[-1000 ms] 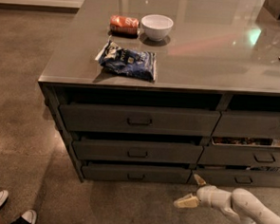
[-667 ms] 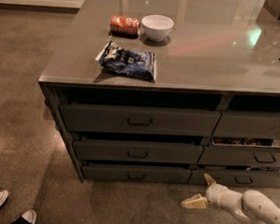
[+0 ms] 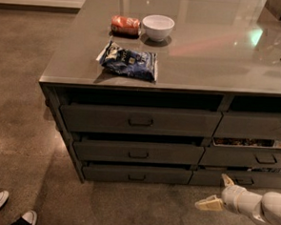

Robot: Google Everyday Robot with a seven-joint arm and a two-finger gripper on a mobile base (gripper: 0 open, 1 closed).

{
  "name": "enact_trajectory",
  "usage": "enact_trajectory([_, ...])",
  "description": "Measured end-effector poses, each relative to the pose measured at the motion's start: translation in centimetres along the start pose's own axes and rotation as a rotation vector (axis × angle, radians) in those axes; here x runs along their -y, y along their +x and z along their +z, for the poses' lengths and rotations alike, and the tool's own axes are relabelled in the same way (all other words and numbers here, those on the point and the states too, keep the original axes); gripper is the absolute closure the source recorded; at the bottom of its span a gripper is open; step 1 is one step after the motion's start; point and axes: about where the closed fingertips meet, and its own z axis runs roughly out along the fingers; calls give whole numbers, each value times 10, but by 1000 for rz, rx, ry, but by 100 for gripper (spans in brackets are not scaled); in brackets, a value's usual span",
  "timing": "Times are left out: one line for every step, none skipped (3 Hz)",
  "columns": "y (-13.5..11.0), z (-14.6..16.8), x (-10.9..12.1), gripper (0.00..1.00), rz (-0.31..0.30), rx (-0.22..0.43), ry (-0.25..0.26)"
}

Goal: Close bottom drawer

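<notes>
The bottom drawer (image 3: pixel 136 174) is the lowest and slimmest of three wide dark grey drawers, with a small dark pull handle (image 3: pixel 136 177). Its front stands about flush with the drawers above; only a thin dark gap shows over it. My white gripper (image 3: pixel 217 192) is open, low at the right, in front of the narrower right column and to the right of the bottom drawer. It holds nothing and is apart from the drawer front.
The cabinet top (image 3: pixel 206 56) carries a blue snack bag (image 3: pixel 129 61), a red packet (image 3: pixel 125 25) and a white bowl (image 3: pixel 158 27). A narrower right-hand drawer (image 3: pixel 251 142) is slightly open with contents showing. Two shoes (image 3: pixel 10 209) stand at the lower left on the concrete floor.
My gripper has drawn back to the right and up, away from the bottom drawer's right end. The drawers look unchanged.
</notes>
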Motion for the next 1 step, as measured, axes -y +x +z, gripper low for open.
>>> enact_trajectory([-3, -2, 0, 0, -5, 0, 1])
